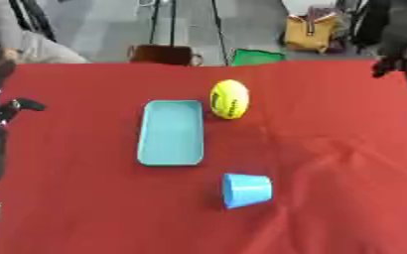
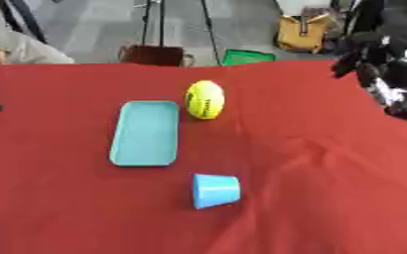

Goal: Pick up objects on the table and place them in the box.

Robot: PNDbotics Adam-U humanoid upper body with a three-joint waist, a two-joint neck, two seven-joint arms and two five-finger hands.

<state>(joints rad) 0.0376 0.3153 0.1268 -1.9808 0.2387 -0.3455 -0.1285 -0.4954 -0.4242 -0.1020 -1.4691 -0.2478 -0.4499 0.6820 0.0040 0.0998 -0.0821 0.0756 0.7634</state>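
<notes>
Red cloth (image 1: 328, 149) covered the whole table, and going left to right it went like this. Left hand (image 1: 0, 116) hung over the table's left edge, around 9 o'clock from the middle of the cloth, black fingers spread and relaxed, one of them poking out toward the tray, nothing in it. Next over was the teal tray (image 1: 170, 132), a shallow rectangular box lying flat with its long side running away from the robot, and nothing inside as far as the views showed. Just beside its far right corner, at about 1 o'clock from the tray, sat the yellow ball (image 1: 229, 98), round with some dark print on it that couldn't be read. It looked like it was close to the tray's rim, but touching or not, couldn't tell. Down at roughly 5 o'clock from the tray, the blue cup (image 1: 245, 190) lay tipped on its side, well apart from the ball and a bit away from the tray. Far right, the right hand (image 2: 363, 54) was up at about 2 o'clock, over the far right corner of the cloth. Its dark fingers reached inward, apart and holding nothing, well away from all three objects.
</notes>
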